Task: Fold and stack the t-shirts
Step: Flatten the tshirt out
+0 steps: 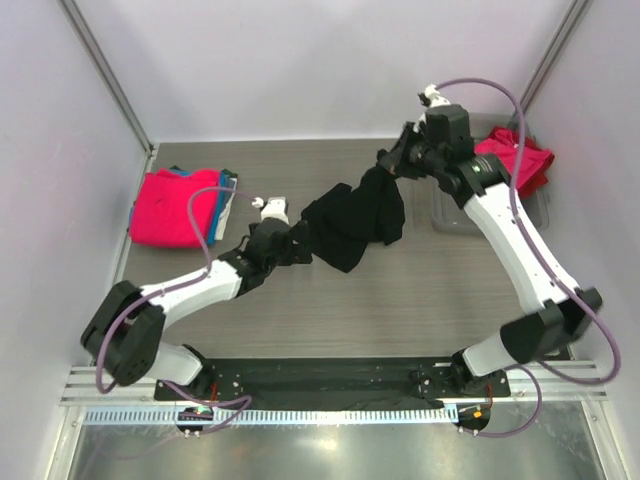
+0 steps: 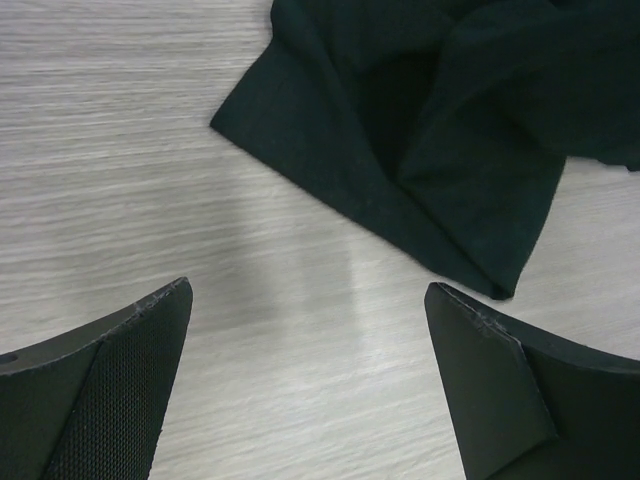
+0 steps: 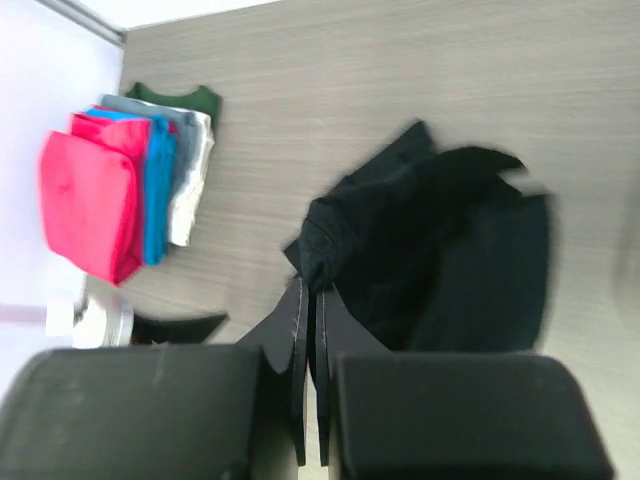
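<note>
From above: shows a black t-shirt [image 1: 352, 222] bunched in the middle, pinched at its far end by the right gripper [image 1: 388, 168], probably to lift it and shake it flat for folding. Puts the left gripper [image 1: 297, 242] at the cloth's near-left end, seemingly reaching for a second corner. Places a folded stack [image 1: 175, 205], pink on top, at far left. Places red and pink shirts [image 1: 518, 155], not yet folded, at a clear grey tray [image 1: 447, 218] on the far right.

From the left wrist: reveals what the top view hides, namely fingers [image 2: 125, 390] spread wide with nothing between them. Shows bare table [image 2: 100, 150] below and the black hem just ahead.

From the right wrist: confirms jaws clamped narrow on a black fold. Exposes 5 stack layers: pink, blue, grey, white, green.
</note>
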Action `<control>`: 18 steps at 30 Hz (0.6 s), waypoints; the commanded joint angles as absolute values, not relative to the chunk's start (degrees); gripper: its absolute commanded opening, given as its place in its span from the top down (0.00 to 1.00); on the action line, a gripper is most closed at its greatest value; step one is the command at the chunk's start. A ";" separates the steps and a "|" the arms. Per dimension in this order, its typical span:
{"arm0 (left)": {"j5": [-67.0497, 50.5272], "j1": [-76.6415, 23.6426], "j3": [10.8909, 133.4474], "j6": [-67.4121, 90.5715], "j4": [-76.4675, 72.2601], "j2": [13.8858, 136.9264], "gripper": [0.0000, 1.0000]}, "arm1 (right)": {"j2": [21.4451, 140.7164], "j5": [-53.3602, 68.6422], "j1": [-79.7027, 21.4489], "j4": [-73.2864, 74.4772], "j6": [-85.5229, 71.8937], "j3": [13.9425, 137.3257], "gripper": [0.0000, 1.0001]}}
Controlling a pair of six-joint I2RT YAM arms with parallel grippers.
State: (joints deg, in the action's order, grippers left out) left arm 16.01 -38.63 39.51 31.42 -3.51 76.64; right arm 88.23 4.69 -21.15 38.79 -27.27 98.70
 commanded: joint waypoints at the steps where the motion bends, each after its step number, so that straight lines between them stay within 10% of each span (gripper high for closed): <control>1: 17.22 -38.15 47.36 35.15 3.50 81.38 0.00 | 76.84 -2.17 -19.96 38.23 -26.37 92.05 0.99; 18: 15.73 -32.78 84.61 35.60 25.47 113.01 0.25 | 47.47 -12.66 -18.81 41.13 -29.09 60.66 0.99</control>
State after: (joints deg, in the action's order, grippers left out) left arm 15.99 -33.21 77.73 36.88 18.28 109.78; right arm 48.03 -11.31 -18.87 42.48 -27.92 62.65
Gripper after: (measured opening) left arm 0.761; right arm 0.045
